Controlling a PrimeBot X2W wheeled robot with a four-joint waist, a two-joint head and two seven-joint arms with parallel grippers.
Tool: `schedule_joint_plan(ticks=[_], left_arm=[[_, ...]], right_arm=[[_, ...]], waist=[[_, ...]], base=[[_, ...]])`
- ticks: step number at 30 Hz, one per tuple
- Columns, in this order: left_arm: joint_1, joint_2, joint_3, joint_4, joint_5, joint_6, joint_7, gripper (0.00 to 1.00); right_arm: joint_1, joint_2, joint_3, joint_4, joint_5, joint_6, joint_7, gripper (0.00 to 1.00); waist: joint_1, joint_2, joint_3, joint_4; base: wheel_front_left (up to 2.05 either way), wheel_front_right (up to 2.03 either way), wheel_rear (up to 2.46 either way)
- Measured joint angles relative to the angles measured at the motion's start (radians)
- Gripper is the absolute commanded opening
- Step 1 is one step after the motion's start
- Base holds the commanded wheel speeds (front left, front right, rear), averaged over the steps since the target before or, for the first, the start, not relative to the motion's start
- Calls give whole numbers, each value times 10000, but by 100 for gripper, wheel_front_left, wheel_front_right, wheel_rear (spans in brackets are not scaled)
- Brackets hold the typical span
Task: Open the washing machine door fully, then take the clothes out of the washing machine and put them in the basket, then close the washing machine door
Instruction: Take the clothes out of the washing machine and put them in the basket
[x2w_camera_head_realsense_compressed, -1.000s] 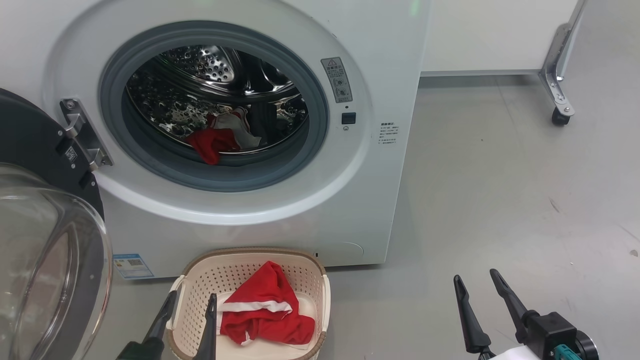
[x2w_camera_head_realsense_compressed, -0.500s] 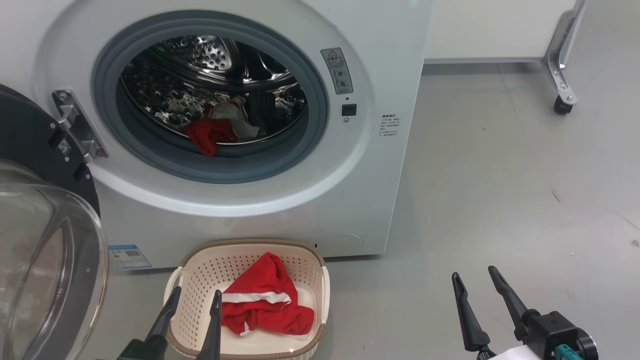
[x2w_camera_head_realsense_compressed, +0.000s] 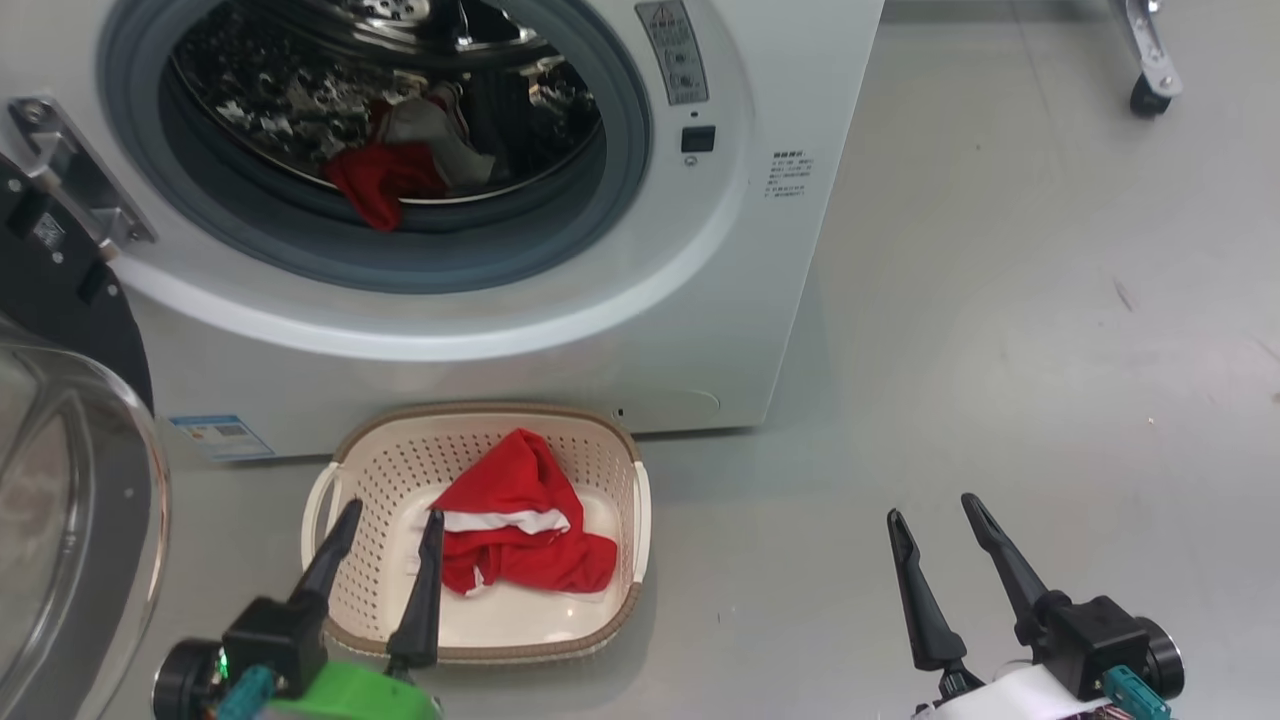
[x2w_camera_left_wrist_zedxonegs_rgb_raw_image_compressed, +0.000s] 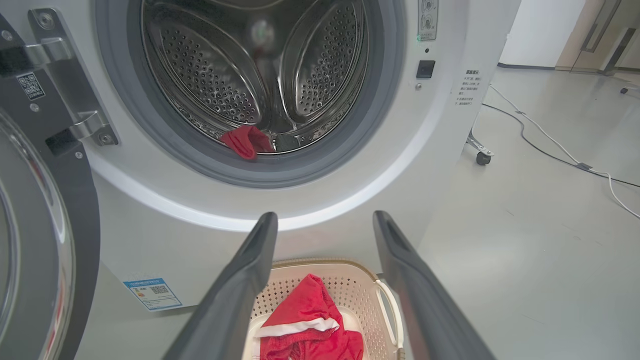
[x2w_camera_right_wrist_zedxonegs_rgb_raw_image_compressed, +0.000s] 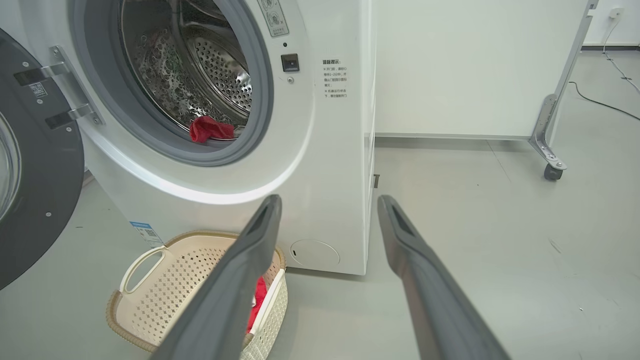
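Note:
The washing machine (x2w_camera_head_realsense_compressed: 760, 250) stands with its door (x2w_camera_head_realsense_compressed: 70, 520) swung wide to the left, glass bowl facing me. Red clothes (x2w_camera_head_realsense_compressed: 375, 180) lie at the front lip of the steel drum, also in the left wrist view (x2w_camera_left_wrist_zedxonegs_rgb_raw_image_compressed: 246, 141) and the right wrist view (x2w_camera_right_wrist_zedxonegs_rgb_raw_image_compressed: 210, 129). Another red garment with a white stripe (x2w_camera_head_realsense_compressed: 520, 540) lies in the cream basket (x2w_camera_head_realsense_compressed: 340, 470) on the floor before the machine. My left gripper (x2w_camera_head_realsense_compressed: 390, 515) hovers open over the basket's near left part, holding nothing. My right gripper (x2w_camera_head_realsense_compressed: 932, 510) is open over bare floor to the right.
A white panel on a caster leg (x2w_camera_head_realsense_compressed: 1150, 75) stands at the back right. A cable (x2w_camera_left_wrist_zedxonegs_rgb_raw_image_compressed: 550, 150) runs across the grey floor to the right of the machine. The door hinge bracket (x2w_camera_head_realsense_compressed: 75, 180) juts out at the machine's left.
The whole head view has shifted downward, so the camera moved: machine and basket sit higher in the picture now. More of both grippers' bodies shows. The clothes have not moved.

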Motion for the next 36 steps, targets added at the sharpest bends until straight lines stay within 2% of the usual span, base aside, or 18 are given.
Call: schedule_joint_plan(ticks=[15,27,36], left_arm=[[-3114,198,299,888,-527,-554,1383,100],[-5784,1329,725,1894,-784,-982,3570,100],[-7883,2420,1083,2148,-786,-1156,5053,100]], right_arm=[[-1045,42,537,-399,-86,2,0,100],[-2080,46,1078,-802,69,-29,-2,100],[-2918,42,1628,-1183,709,-290,-2,100]], waist=[[0,0,1777,-388],[1,0,3170,-1088],[1,0,4246,-1688]], base=[[0,0,0],[0,0,0],[0,0,0]])
